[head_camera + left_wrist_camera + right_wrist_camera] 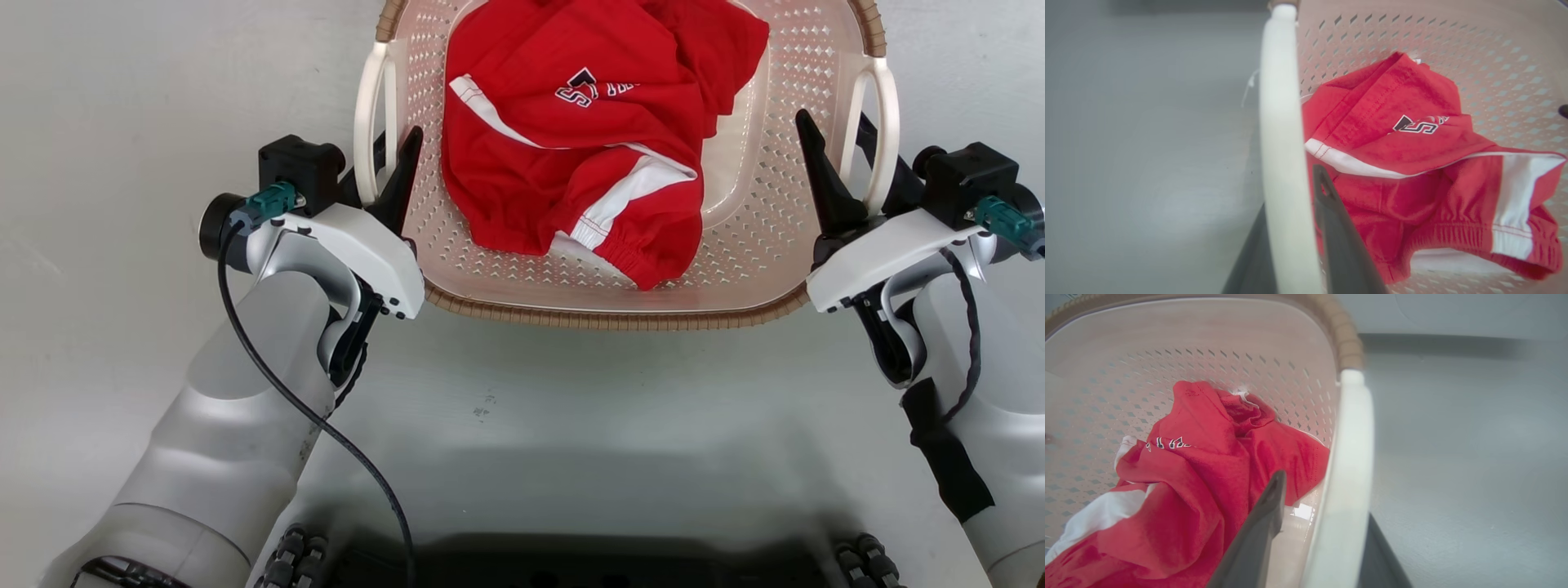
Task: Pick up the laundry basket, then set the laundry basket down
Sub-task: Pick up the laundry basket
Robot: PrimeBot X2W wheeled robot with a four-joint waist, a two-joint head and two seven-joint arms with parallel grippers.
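From the head camera we see the laundry basket point(604, 318) straight ahead on the grey floor point(571, 408), between the two arms. We cannot tell whether it rests there or is raised. A red garment point(571, 163) with white stripes lies crumpled inside it. The left gripper point(398, 143) straddles the left handle point(365, 122), with one finger inside the basket and one outside. The right gripper point(833, 122) stands the same way around the right handle point(886, 122).

In the left wrist view, the left handle point(1282, 143) runs up between the fingers of the left gripper point(1290, 192). Both fingers lie close against it, though we cannot make out whether they pinch it. The red garment point(1404, 171) fills the basket point(1494, 61) beside them.

In the right wrist view, the right gripper point(1327, 498) is parted around the right handle point(1349, 457). A pale strip of the basket point(1208, 335) shows between the inner finger and the handle. The garment point(1208, 469) lies to the inside, the bare floor point(1474, 457) to the outside.
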